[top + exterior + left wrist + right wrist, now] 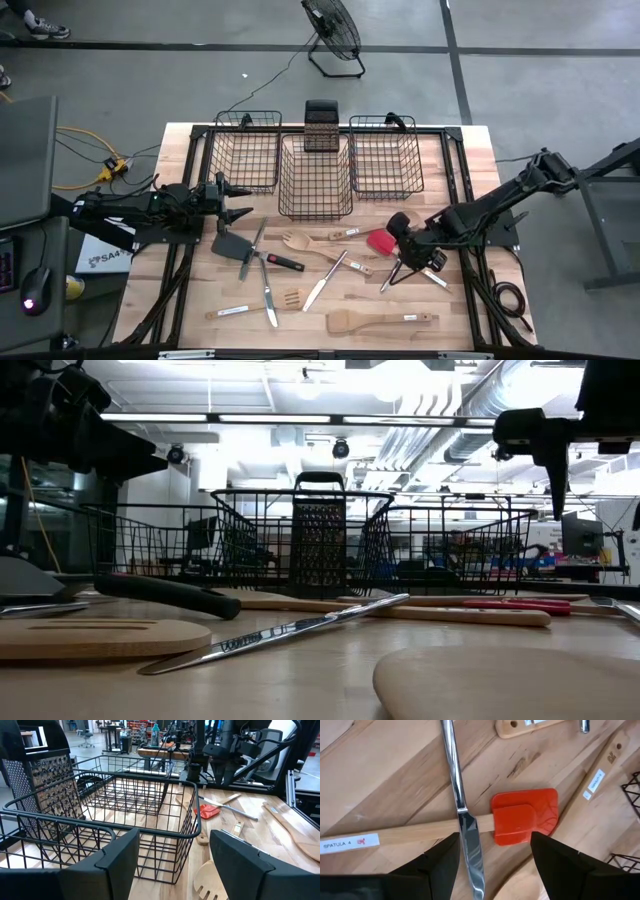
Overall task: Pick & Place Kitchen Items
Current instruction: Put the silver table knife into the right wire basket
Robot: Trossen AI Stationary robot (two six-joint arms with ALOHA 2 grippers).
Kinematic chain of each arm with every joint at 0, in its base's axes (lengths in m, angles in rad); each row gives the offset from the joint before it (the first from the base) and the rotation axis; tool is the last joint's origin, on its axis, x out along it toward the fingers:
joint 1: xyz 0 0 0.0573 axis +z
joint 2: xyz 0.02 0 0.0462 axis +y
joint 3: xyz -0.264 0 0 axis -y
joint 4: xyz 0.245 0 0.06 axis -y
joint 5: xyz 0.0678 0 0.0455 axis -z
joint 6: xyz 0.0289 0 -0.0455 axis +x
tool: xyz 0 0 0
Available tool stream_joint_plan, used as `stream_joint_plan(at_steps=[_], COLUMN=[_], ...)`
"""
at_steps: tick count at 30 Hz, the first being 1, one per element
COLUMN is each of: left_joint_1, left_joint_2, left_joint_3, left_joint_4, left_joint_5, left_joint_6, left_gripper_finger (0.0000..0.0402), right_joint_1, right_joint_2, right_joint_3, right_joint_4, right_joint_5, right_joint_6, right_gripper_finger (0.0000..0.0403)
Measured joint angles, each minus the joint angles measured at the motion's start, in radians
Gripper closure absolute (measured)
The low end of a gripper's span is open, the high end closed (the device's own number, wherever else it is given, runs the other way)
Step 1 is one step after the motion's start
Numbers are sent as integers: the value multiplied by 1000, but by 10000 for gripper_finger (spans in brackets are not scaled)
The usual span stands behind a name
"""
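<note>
Several slim utensils lie flat on the wooden table: a black spatula, pale wooden pieces, and silver knives. My right gripper hovers open, pointing down over the red spatula. A silver knife lies across that spatula's labelled wooden handle. In the right wrist view, the open right gripper has one finger on either side of the spot where knife and handle cross, touching neither. My left gripper is open and waits near the left basket.
Three black wire baskets stand along the far edge: the left one, the middle one and the right one. A black grater stands by the middle basket. In the left wrist view, the left gripper faces the middle basket.
</note>
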Motion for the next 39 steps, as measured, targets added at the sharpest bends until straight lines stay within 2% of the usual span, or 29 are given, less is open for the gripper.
stream_joint_plan(at_steps=[12, 26, 39], left_joint_1=[0, 0, 0], left_joint_2=[0, 0, 0], left_joint_3=[0, 0, 0], left_joint_4=[0, 0, 0], left_joint_5=[0, 0, 0], left_joint_6=[0, 0, 0], left_gripper_finger=[165, 165, 165], right_joint_1=[20, 46, 42], right_joint_2=[96, 244, 268], right_joint_3=[0, -1, -49], right_joint_4=[11, 123, 199], right_joint_5=[-44, -98, -119], right_joint_6=[-28, -50, -34], right_gripper_finger=[167, 167, 167])
